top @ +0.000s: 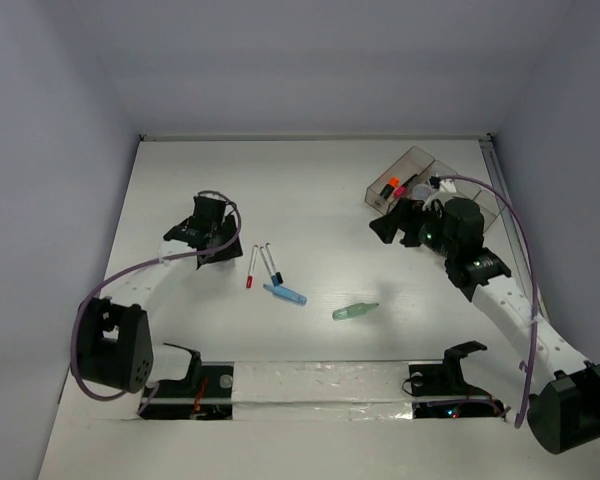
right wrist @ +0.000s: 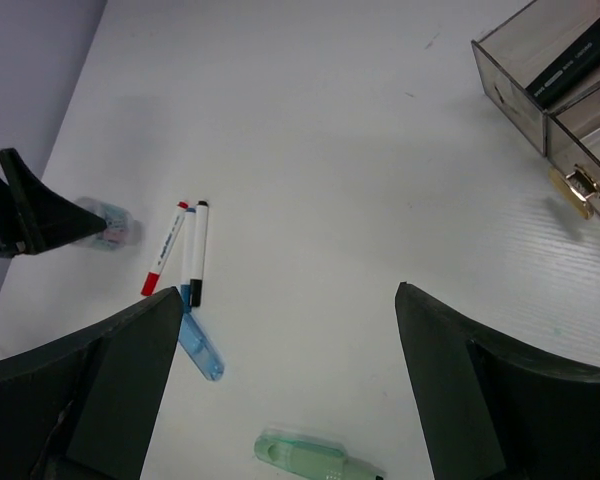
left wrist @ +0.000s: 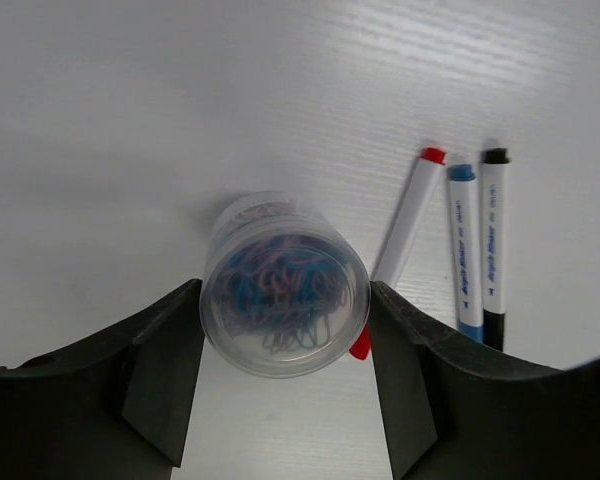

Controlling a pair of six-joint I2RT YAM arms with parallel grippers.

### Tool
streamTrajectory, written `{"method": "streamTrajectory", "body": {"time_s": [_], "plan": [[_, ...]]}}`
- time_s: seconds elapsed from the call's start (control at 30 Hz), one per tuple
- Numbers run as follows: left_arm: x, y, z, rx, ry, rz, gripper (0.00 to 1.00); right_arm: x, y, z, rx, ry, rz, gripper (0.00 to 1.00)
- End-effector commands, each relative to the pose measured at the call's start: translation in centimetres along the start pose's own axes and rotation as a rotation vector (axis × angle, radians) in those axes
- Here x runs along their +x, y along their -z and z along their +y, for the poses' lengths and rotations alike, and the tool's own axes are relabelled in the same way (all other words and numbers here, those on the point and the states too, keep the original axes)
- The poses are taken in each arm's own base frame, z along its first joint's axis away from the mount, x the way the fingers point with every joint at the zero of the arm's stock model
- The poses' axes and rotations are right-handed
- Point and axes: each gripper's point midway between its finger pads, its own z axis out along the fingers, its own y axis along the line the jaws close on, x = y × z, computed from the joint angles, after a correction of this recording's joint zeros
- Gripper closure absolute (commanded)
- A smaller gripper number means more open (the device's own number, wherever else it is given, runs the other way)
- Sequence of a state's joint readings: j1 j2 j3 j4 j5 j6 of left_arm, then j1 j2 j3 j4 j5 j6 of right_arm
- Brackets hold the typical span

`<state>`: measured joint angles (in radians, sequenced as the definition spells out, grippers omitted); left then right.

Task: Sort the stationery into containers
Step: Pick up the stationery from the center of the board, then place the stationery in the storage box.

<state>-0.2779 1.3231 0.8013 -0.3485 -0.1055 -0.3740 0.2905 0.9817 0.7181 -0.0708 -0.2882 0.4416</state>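
The round clear pot [left wrist: 283,285], full of blue and pink paper clips, is held up above the left part of the white worktop [top: 320,180]. The left hand [top: 208,235] is clamped on it, its dark fingers [left wrist: 160,375] flush against opposite sides of the pot's wall. Three thin white pens lie just beside the pot, toward the middle of the worktop. The red-capped pen [left wrist: 410,215] is nearest and tilted, its lower red end lying clear of the pot and the finger on that side. Next come the blue-capped pen [left wrist: 462,250] and the black-capped pen [left wrist: 495,240], lying side by side and touching. A light-blue marker [top: 285,294] lies slantwise right at the near ends of those two pens. The pale-green tube [top: 355,311] lies on its own further right, apart from the marker. Well apart from all of these, at the far right of the worktop, sits the smoky translucent tray [top: 420,160], with an orange highlighter [top: 392,185] and a pink-black highlighter [top: 407,187] in its left end. A small brass-coloured piece [right wrist: 580,190], too small to tell what it is, shows at the neighbouring bin. The right hand [right wrist: 288,292] hangs just by the tray's left side, its jaws wide apart with only bare worktop between them, and its arm hides part of the tray from above.
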Motion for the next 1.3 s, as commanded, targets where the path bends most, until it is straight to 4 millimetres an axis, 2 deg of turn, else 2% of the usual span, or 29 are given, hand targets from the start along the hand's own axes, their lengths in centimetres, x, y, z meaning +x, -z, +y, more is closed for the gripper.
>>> {"method": "streamTrajectory", "body": {"time_s": [0.0, 0.03, 0.1, 0.13, 0.17, 0.2, 0.23, 0.27, 0.3, 0.33, 0.37, 0.4, 0.43, 0.47, 0.5, 0.53, 0.6, 0.63, 0.67, 0.77, 0.83, 0.87, 0.9, 0.93, 0.97, 1.03, 1.07, 1.17, 1.27], "plan": [[-7.6, 6.3, -1.9, 0.047, 0.004, -0.243, 0.73, -2.2, 1.5, 1.8, -0.045, 0.043, -0.085, 0.07], [-9.7, 8.8, -3.1, 0.085, 0.003, -0.301, 0.73, -3.3, 2.6, 2.7, -0.061, 0.051, -0.12, 0.07], [-10.8, 11.1, -5.8, 0.146, -0.027, -0.333, 0.73, -4.6, 3.9, 3.6, -0.07, 0.051, -0.169, 0.06], [-12.2, 12.9, -7.3, 0.184, -0.018, -0.37, 0.73, -5.1, 4.6, 3.9, -0.07, 0.037, -0.184, 0.06], [-12.4, 13.2, -8.7, 0.208, -0.026, -0.368, 0.73, -6.7, 6.3, 5.1, -0.091, 0.045, -0.243, 0.05], [-11.8, 14.0, -11.2, 0.263, -0.056, -0.366, 0.73, -7.5, 7.1, 5.3, -0.08, 0.038, -0.274, 0.04], [-12.8, 15.3, -13.2, 0.322, -0.044, -0.395, 0.73, -7.8, 7.8, 5.5, -0.068, 0.034, -0.28, 0.0], [-12.5, 14.8, -15.1, 0.349, -0.058, -0.378, 0.73, -9.5, 9.3, 6.5, -0.076, 0.041, -0.325, 0.0], [-11.8, 15.4, -17.5, 0.405, -0.086, -0.372, 0.73, -10.4, 10.4, 6.9, -0.065, 0.045, -0.356, 0.0], [-12.5, 15.2, -19.9, 0.44, -0.086, -0.384, 0.72, -10.5, 11.1, 7.0, -0.052, 0.041, -0.348, 0.0], [-12.5, 15.4, -21.5, 0.466, -0.097, -0.386, 0.72, -11.9, 12.5, 8.0, -0.063, 0.051, -0.385, 0.0], [-12.6, 15.6, -23.1, 0.489, -0.104, -0.392, 0.72, -12.5, 13.6, 8.3, -0.06, 0.052, -0.411, 0.0], [-13.2, 17.5, -26.0, 0.555, -0.11, -0.431, 0.72, -12.5, 14.2, 8.4, -0.052, 0.051, -0.414, 0.0], [-12.8, 16.3, -27.9, 0.557, -0.13, -0.416, 0.72, -12.8, 14.7, 8.6, -0.056, 0.052, -0.426, 0.0], [-12.9, 16.6, -29.5, 0.575, -0.146, -0.428, 0.72, -13.2, 15.5, 8.9, -0.056, 0.049, -0.443, 0.0], [-13.2, 16.8, -32.3, 0.609, -0.162, -0.439, 0.72, -13.2, 16.3, 9.1, -0.061, 0.05, -0.455, 0.0], [-13.3, 16.8, -35.1, 0.646, -0.18, -0.44, 0.71, -13.2, 16.9, 9.3, -0.066, 0.049, -0.468, 0.0], [-14.8, 18.1, -36.7, 0.689, -0.166, -0.47, 0.71, -13.1, 17.5, 9.4, -0.069, 0.046, -0.479, 0.0], [-13.9, 16.2, -38.5, 0.686, -0.186, -0.442, 0.71, -13.2, 17.8, 9.5, -0.07, 0.046, -0.487, 0.0], [-13.8, 15.5, -42.5, 0.759, -0.186, -0.444, 0.7, -13.2, 18.7, 9.5, -0.068, 0.049, -0.511, 0.0], [-13.5, 15.3, -44.3, 0.794, -0.183, -0.448, 0.7, -13.2, 19.1, 9.4, -0.063, 0.049, -0.524, 0.0], [-13.5, 14.3, -45.4, 0.802, -0.184, -0.448, 0.7, -13.2, 19.4, 9.5, -0.066, 0.05, -0.533, 0.0], [-13.0, 14.1, -46.3, 0.819, -0.187, -0.444, 0.7, -13.1, 19.5, 9.5, -0.067, 0.053, -0.536, 0.0], [-13.5, 14.7, -47.2, 0.852, -0.18, -0.462, 0.69, -13.1, 19.6, 9.5, -0.067, 0.054, -0.536, 0.0], [-12.9, 13.1, -48.0, 0.849, -0.183, -0.445, 0.69, -13.0, 19.6, 9.4, -0.066, 0.055, -0.535, 0.0], [-12.2, 13.0, -49.4, 0.873, -0.179, -0.451, 0.68, -12.9, 19.5, 9.1, -0.054, 0.055, -0.534, 0.0], [-12.1, 12.1, -49.9, 0.872, -0.178, -0.456, 0.68, -12.7, 19.5, 9.0, -0.051, 0.055, -0.529, 0.0], [-11.4, 11.2, -51.4, 0.884, -0.169, -0.481, 0.65, -12.2, 19.3, 8.9, -0.051, 0.06, -0.516, 0.0], [-11.0, 9.4, -51.9, 0.86, -0.166, -0.485, 0.65, -12.0, 19.4, 8.9, -0.054, 0.067, -0.508, 0.0]]}}
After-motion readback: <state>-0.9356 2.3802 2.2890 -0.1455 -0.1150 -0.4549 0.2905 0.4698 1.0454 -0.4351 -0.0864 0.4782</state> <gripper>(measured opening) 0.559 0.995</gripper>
